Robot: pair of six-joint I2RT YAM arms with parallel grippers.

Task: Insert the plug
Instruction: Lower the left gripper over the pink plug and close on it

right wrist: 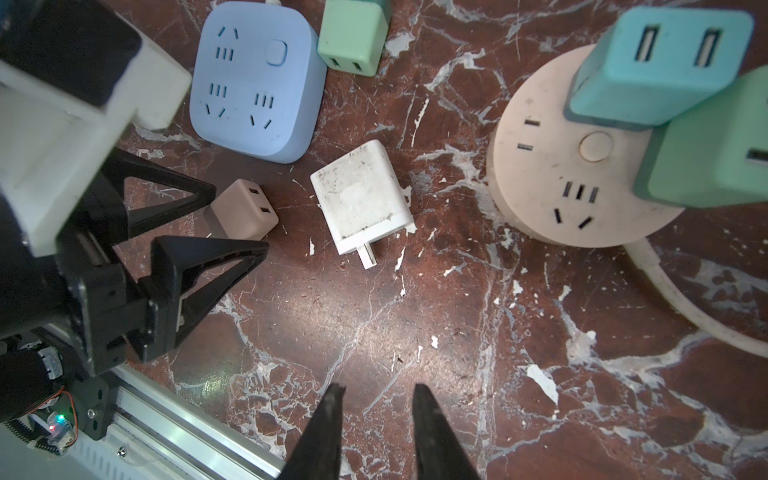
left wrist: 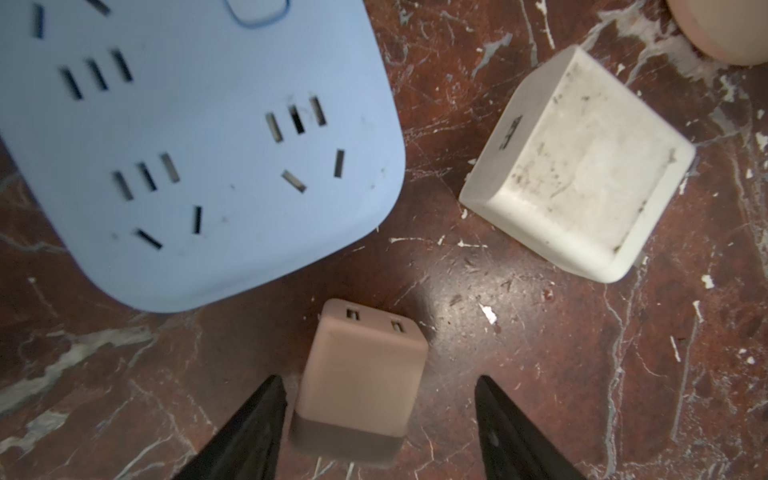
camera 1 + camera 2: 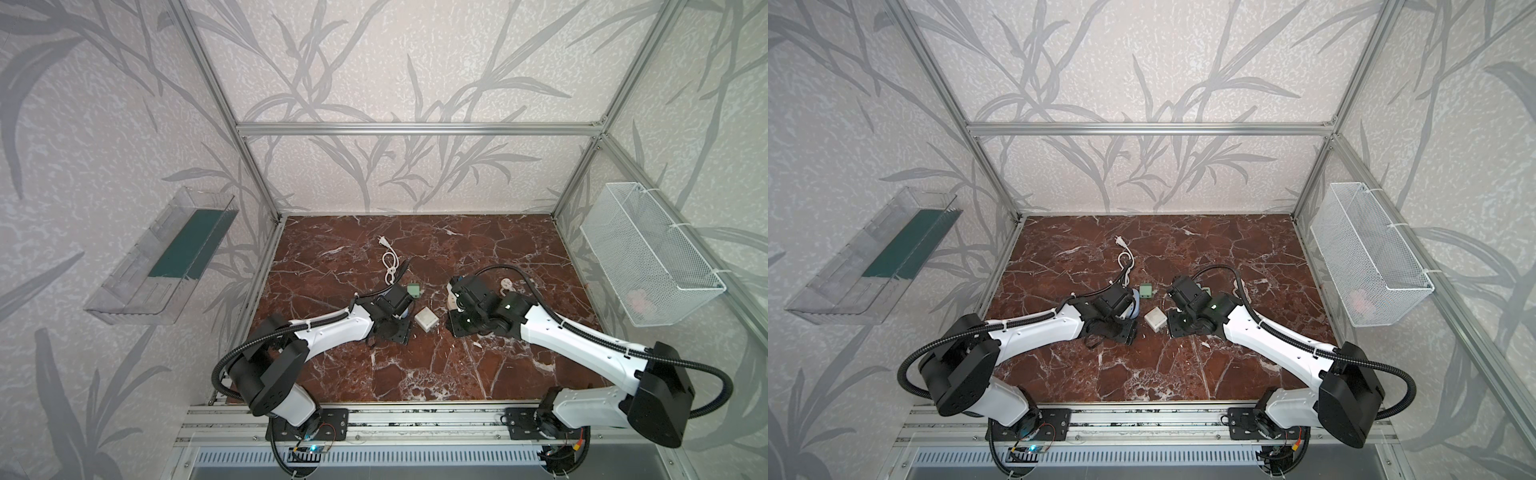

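over both top views: left gripper (image 3: 390, 330) low near centre. left wrist: straddles pink plug (image 2: 361, 374) lying beside blue socket block (image 2: 187, 166), jaws apart; grasp step, next close, lift, turn prongs down. right wrist: right gripper (image 1: 376, 390) slightly parted, empty.

You get bare marble tabletop (image 1: 374, 316) ahead of the right gripper (image 1: 378, 387) up to the white charger (image 1: 361, 199), which lies flat between the blue socket block (image 1: 257, 79) and the round beige socket (image 1: 552, 174), with narrow lanes either side. Part of the round socket's face is taken by a teal adapter (image 1: 660, 62) and a green adapter (image 1: 715, 145) standing plugged in, and its cord (image 1: 681, 307) curls over the table beside it. The left gripper (image 1: 242, 219), fingers spread round the tan plug (image 1: 243, 208), fills the gap just beside the blue block; that block's face is bare, with a second green adapter (image 1: 353, 37) just beside its edge.
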